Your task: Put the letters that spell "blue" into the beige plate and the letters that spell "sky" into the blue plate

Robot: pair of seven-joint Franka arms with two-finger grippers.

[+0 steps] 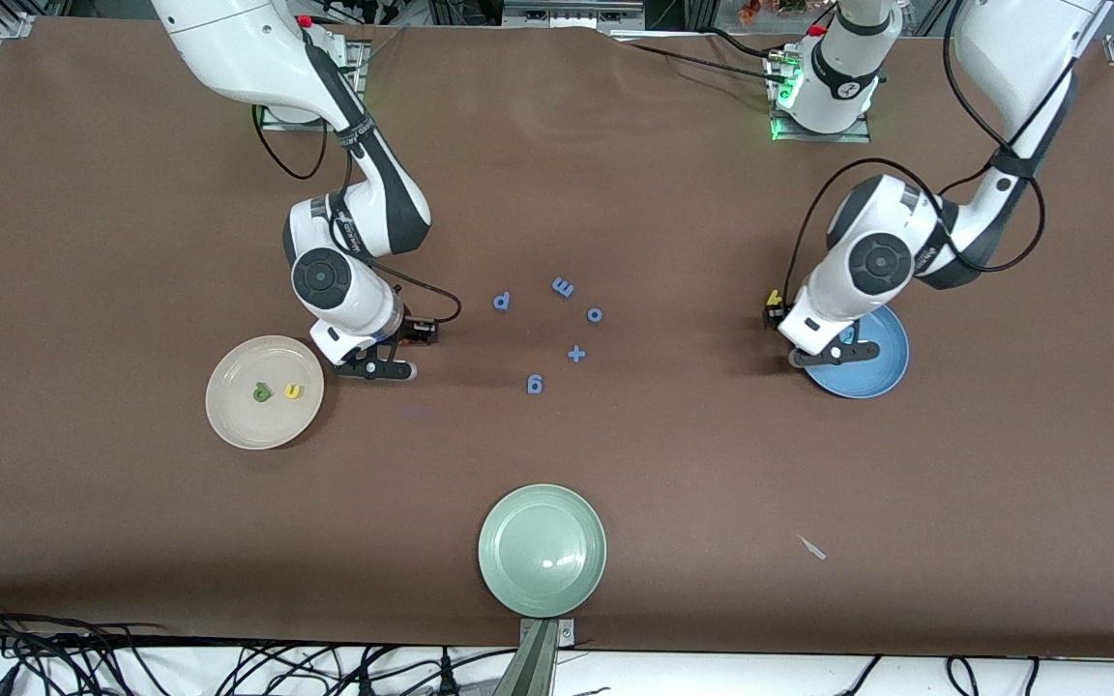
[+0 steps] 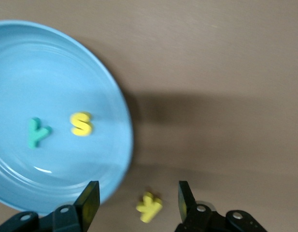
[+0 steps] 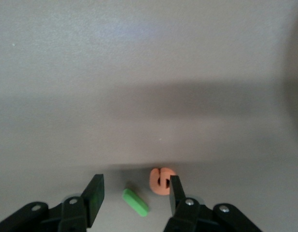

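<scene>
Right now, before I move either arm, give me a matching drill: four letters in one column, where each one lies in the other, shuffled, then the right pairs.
Letters:
1. yellow s
2. yellow k
3. yellow u
4. orange e

Places:
A. in the beige plate, beside the green b
B. on the table just outside the blue plate, between the open fingers of the left hand
C. on the table beside the green l, at the open right hand
D. in the blue plate, beside the teal y

Pairs: 1-D, 2-B, 3-A, 4-C
</scene>
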